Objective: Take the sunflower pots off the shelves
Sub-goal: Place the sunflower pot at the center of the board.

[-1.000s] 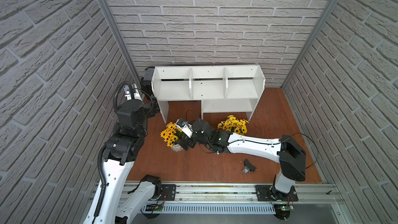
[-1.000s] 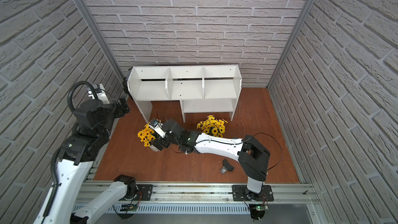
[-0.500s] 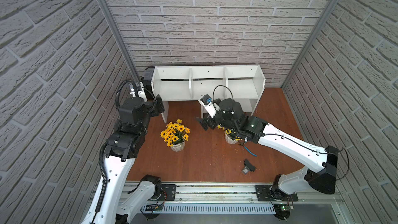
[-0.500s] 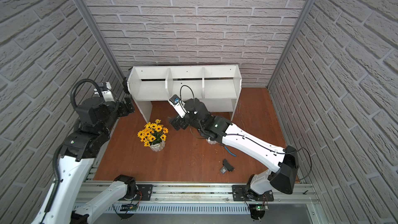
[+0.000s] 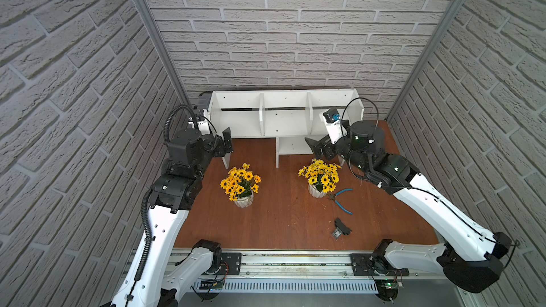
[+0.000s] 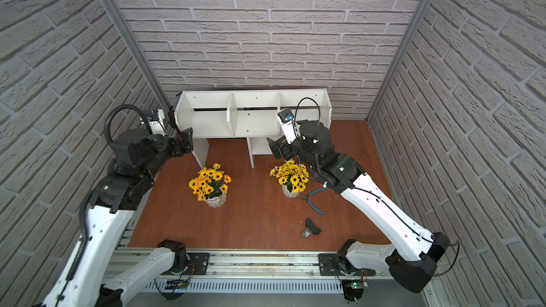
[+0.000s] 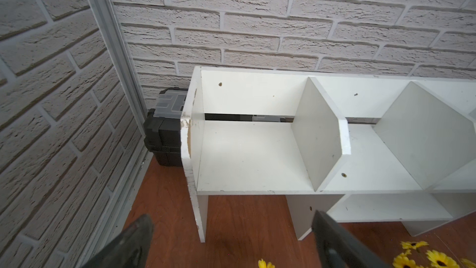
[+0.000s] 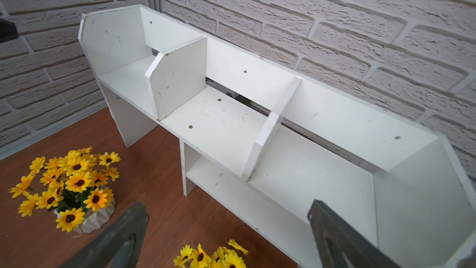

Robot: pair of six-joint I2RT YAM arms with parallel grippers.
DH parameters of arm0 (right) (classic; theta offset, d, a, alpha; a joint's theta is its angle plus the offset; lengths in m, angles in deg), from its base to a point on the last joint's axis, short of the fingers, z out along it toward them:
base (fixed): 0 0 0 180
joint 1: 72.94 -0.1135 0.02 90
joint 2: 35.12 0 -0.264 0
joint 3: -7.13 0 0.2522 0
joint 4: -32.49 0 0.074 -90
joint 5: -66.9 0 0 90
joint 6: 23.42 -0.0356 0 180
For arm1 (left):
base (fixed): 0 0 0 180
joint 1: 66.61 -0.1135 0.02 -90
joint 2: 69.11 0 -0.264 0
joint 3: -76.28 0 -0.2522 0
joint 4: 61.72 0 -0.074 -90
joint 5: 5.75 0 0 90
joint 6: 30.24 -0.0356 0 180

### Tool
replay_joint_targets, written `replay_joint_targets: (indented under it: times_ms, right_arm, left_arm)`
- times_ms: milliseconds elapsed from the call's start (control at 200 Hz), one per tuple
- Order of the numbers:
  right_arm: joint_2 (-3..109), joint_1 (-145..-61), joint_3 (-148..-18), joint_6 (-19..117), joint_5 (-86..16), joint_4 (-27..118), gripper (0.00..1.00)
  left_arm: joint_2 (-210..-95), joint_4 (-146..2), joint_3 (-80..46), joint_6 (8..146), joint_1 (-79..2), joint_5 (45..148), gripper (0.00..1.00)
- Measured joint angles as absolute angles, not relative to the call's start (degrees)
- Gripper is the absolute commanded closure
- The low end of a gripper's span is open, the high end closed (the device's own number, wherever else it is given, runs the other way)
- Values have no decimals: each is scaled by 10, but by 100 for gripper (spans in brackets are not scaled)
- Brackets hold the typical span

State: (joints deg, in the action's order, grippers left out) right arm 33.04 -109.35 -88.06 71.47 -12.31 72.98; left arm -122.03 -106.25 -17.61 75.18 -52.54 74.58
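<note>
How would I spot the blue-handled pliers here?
Start at the white shelf unit against the back wall. On the wooden floor before its right end stands a sunflower pot; the pliers lie beside it, slim with blue handles, unlike the black part nearby.

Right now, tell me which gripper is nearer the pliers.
Right. The right gripper is just beyond the pliers, in front of the shelf; the left gripper is far off at the shelf's other end.

Two white ribbed pots of yellow sunflowers stand upright, well apart, on the floor [image 5: 280,220] before the low white shelves [image 5: 283,122]: the twine-tied pot [image 5: 243,201] and the second pot [image 5: 315,192]
</note>
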Motion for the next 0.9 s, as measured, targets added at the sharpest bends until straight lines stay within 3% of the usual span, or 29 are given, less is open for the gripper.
replay_joint_targets:
  times_ms: [505, 900]
  right_arm:
    - [214, -974, -747, 693, -22, 749, 1]
    - [181, -888, -607, 624, -10, 701, 1]
  left_arm:
    - [-1195, -1012, -315, 768, -507, 672, 2]
    - [-1139, -910, -448, 770, -459, 456, 2]
